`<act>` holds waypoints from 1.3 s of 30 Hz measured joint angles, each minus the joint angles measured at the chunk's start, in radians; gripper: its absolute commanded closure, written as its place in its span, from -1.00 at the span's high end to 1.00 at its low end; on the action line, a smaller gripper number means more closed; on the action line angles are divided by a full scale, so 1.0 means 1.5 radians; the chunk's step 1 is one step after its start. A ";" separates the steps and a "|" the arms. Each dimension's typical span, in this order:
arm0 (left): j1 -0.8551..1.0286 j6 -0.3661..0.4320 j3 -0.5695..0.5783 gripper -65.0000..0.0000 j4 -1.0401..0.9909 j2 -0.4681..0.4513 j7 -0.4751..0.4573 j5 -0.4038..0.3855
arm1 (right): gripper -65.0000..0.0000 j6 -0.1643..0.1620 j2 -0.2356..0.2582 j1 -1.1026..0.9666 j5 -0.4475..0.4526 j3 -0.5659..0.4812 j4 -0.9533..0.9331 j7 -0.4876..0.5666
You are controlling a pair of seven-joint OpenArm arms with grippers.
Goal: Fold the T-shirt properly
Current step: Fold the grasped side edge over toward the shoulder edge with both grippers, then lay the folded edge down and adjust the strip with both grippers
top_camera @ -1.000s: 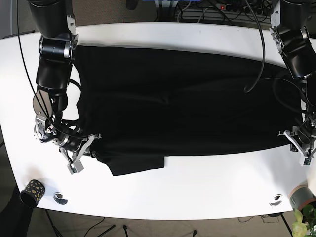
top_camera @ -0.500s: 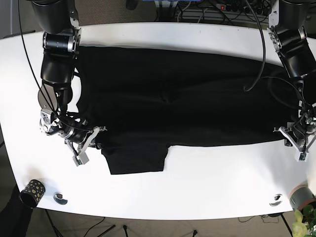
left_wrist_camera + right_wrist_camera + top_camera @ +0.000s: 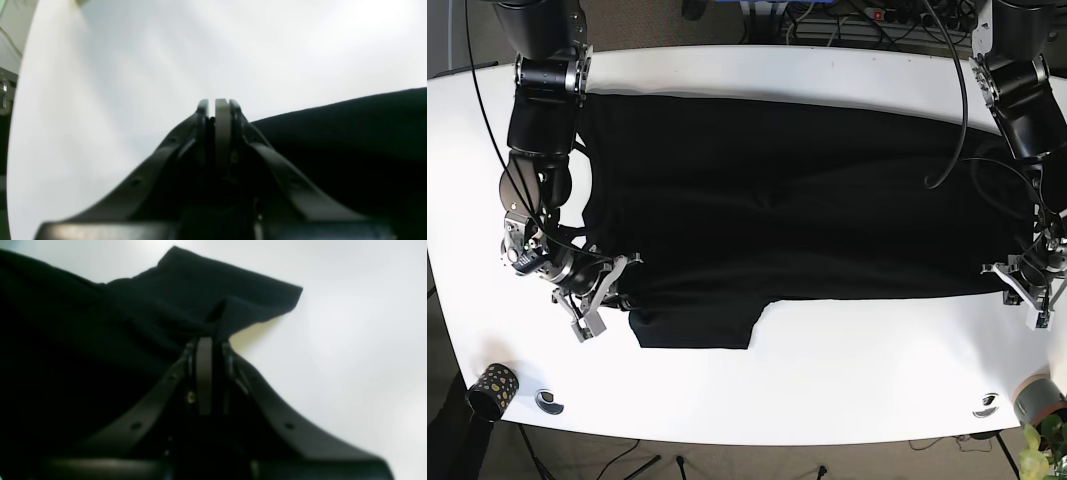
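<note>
The right hand (image 3: pixel 599 300) is clenched on the black T-shirt (image 3: pixel 797 200) beside its sleeve (image 3: pixel 230 290); the left hand (image 3: pixel 1025 290) pinches the opposite edge. The shirt's near edge is held up off the white table (image 3: pixel 827 380).

A spotted cup (image 3: pixel 493 384) and a grey cup (image 3: pixel 1037 398) are seen at the near corners of the white table (image 3: pixel 827 380).
</note>
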 measured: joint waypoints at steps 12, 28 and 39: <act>0.065 -0.036 -0.084 -1.00 -0.006 0.001 -0.039 0.001 | -0.98 0.004 -0.027 -0.129 0.003 0.109 0.235 -0.137; 0.176 -0.105 -0.136 -1.00 0.075 0.002 -0.039 0.002 | -0.98 0.005 -0.060 -0.320 0.005 0.137 0.421 -0.168; 0.240 -0.110 -0.135 -0.84 0.170 0.003 0.003 -0.003 | -0.67 0.005 -0.094 -0.389 0.003 0.179 0.405 -0.166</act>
